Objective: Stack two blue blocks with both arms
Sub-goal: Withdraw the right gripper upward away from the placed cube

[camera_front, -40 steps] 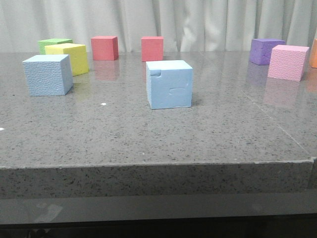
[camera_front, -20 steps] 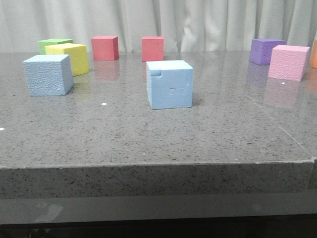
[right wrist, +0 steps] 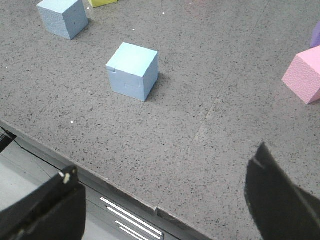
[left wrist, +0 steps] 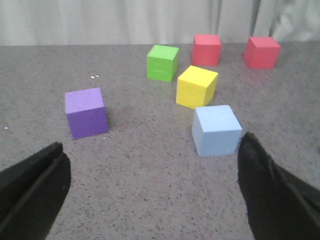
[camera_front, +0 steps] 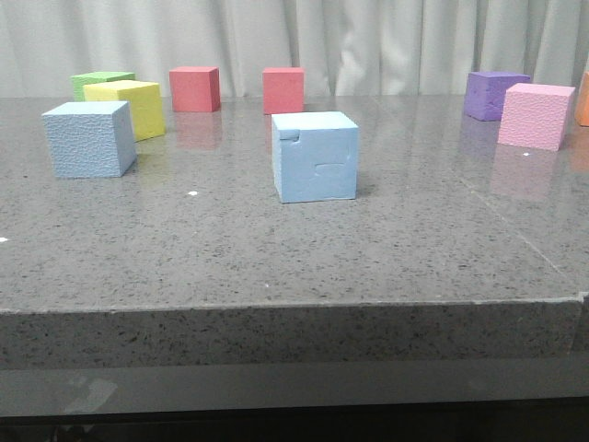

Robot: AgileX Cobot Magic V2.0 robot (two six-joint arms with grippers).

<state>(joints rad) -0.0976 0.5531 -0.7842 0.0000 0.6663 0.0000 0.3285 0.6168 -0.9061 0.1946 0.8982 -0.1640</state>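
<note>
Two blue blocks (camera_front: 316, 157) (camera_front: 87, 139) upright (well apart)

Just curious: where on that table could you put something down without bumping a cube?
Free: the front strip before the middle blue block, and between it and the pink cube. Crowded: back left, around the yellow cube and the left blue block.

Two blue blocks apart on the table (camera_front: 276, 267): centre block (camera_front: 315, 157) nearer the front edge, left block (camera_front: 88, 139) farther back. Behind the left block, a yellow cube (camera_front: 129, 108), then a green cube (camera_front: 99, 81). Two red cubes (camera_front: 194, 88) along the back; pink cube (camera_front: 535, 115) far right.
</note>
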